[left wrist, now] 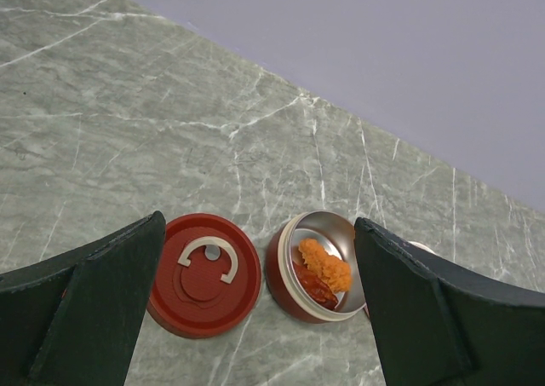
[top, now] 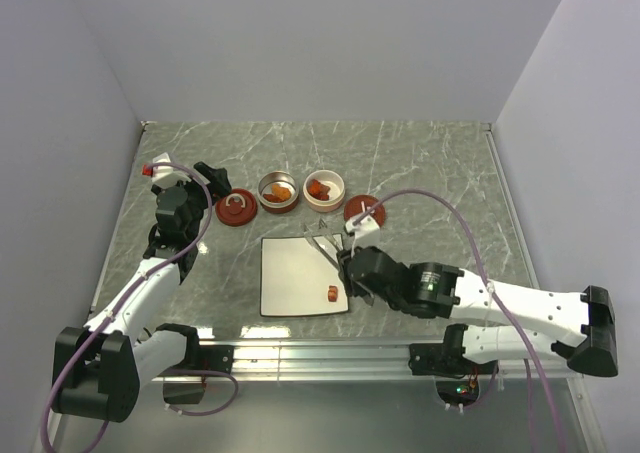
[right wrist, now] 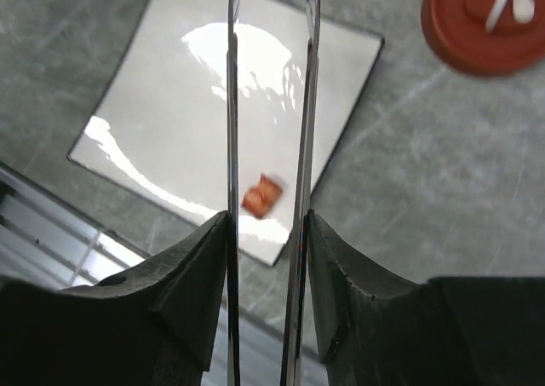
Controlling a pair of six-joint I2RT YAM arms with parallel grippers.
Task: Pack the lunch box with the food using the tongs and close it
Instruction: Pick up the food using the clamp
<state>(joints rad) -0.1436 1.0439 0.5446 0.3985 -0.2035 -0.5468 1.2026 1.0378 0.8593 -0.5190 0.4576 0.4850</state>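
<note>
While the left gripper (left wrist: pixel 260 233) gapes empty, the right gripper (right wrist: pixel 268 224) clamps the tongs (right wrist: pixel 232 105) over the plate (right wrist: pixel 170 88).

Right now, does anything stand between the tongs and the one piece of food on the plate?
Nothing visible does. The right gripper holds the tongs over the plate; the orange-red piece lies alone there, framed between their two arms.

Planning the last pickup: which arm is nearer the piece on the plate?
Right. The right end effector, gripping the tongs, hovers beside the piece on the plate; the left end effector is far off, by a red lid.
</note>
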